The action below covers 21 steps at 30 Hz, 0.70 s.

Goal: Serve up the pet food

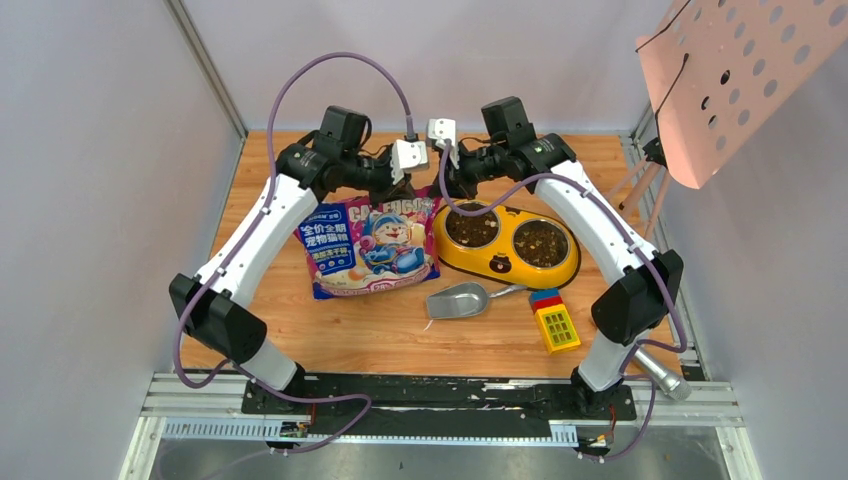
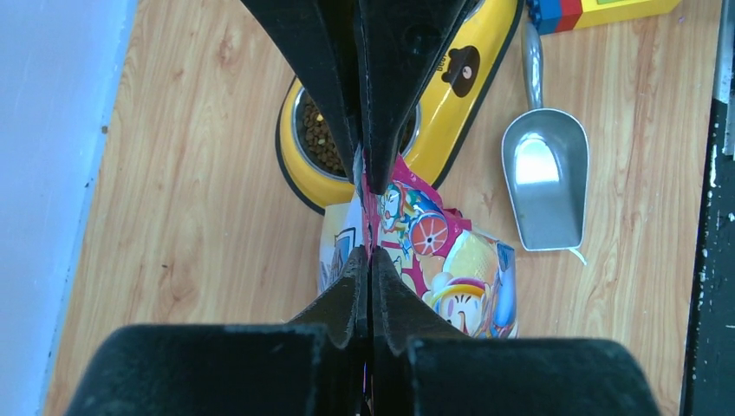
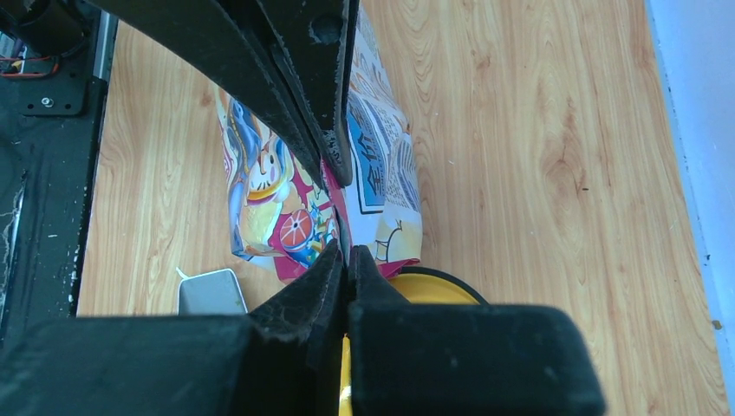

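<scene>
1. The small, dark brown, dry kibble pellets (image 1: 470, 228) lie in both round cups of the yellow plastic double-bowl feeder (image 1: 505, 266). The feeder sits just right of the worktop's middle, slanting from far-left to near-right.
2. The glossy blue-and-magenta cat food bag (image 1: 368, 250), printed with a cartoon cat, is left of the middle. Its printed face is turned up toward the overhead camera, its bottom points to the near edge and its top to the far edge. Its upper right corner is just beside the feeder's left cup.
3. The left gripper (image 2: 366, 217) has its black fingers pressed together on the bag's top edge. A thin strip of magenta film shows in the seam between them.
4. The right gripper (image 3: 344, 212) is clamped on that same top edge, close beside the left one and on the side nearer the feeder.
5. Both arms reach in from the near edge, elbows bowed out toward the left and right edges, and their wrists meet over the far half of the worktop.
6. A grey metal scoop (image 1: 458, 300) lies around the middle of the worktop's near half, apart from the bag's lower right corner. Its handle points right, toward the feeder's near rim.
7. A yellow toy block with a blue-and-red end (image 1: 556, 322) rests toward the near right corner, close to the feeder but apart from it.
8. A pink perforated panel (image 1: 740, 70) hangs above the far right corner.
</scene>
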### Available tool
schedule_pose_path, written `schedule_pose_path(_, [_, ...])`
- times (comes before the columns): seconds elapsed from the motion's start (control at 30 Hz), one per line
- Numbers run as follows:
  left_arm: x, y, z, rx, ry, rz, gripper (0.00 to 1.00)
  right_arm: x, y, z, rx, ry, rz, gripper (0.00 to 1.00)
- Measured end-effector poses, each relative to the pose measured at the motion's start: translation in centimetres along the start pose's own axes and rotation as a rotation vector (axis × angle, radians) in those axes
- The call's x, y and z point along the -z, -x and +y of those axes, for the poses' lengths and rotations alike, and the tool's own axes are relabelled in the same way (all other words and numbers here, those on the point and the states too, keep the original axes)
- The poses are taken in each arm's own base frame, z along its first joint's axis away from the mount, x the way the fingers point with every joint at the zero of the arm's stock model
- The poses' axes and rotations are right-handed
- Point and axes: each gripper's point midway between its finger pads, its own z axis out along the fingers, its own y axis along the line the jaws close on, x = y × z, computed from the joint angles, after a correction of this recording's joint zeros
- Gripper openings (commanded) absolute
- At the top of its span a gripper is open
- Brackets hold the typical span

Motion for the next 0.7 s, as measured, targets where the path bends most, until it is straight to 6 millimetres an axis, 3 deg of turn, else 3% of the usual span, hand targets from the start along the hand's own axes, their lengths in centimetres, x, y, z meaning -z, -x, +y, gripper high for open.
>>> schedule_pose_path(0.13, [0.0, -0.1, 0.0, -0.007, 0.001, 0.006, 0.01, 0.1, -0.1, 0.0, -0.014, 0.014, -0.021, 0.0])
schedule_pose_path(0.2, [0.2, -0.2, 0.1, -0.02, 0.014, 0.004, 0.12, 0.4, -0.2, -0.1, -0.027, 0.022, -0.033, 0.0])
schedule_pose_path(0.23, [0.3, -0.2, 0.2, -0.025, 0.021, 0.0, 0.22, 0.4, -0.2, 0.0, -0.032, 0.029, -0.039, 0.0])
schedule_pose_path(0.27, [0.5, -0.3, 0.1, -0.031, 0.027, -0.007, 0.24, 0.4, 0.0, 0.1, -0.034, 0.037, -0.05, 0.0])
schedule_pose_path(0.33, [1.6, -1.1, 0.2, -0.008, 0.049, 0.004, 0.15, 0.5, -0.1, -0.1, -0.037, 0.035, -0.053, 0.0])
schedule_pose_path(0.37, [2.4, -1.7, 0.3, 0.009, 0.066, 0.014, 0.04, 0.6, -0.2, -0.2, -0.039, 0.031, -0.054, 0.0])
schedule_pose_path(0.4, [3.3, -2.3, 0.6, 0.029, 0.084, 0.019, 0.01, 0.7, -0.3, -0.4, -0.038, 0.026, -0.056, 0.0])
schedule_pose_path(0.47, [4.8, -2.9, 0.7, 0.052, 0.1, 0.014, 0.03, 0.7, -0.1, -0.6, -0.03, 0.028, -0.072, 0.0])
schedule_pose_path(0.5, [5.0, -3.0, 0.6, 0.054, 0.097, 0.013, 0.09, 0.6, 0.2, -0.5, -0.022, 0.031, -0.081, 0.0])
schedule_pose_path(0.6, [5.4, -3.1, 0.4, 0.046, 0.089, 0.008, 0.0, 0.6, 0.5, -0.3, -0.021, 0.041, -0.093, 0.0])
schedule_pose_path(0.67, [5.7, -3.1, 0.3, 0.038, 0.082, 0.002, 0.0, 0.5, 0.7, -0.3, -0.018, 0.046, -0.1, 0.0])
schedule_pose_path(0.7, [5.8, -3.2, 0.2, 0.032, 0.077, 0.0, 0.06, 0.5, 0.8, -0.2, -0.016, 0.049, -0.105, 0.0])
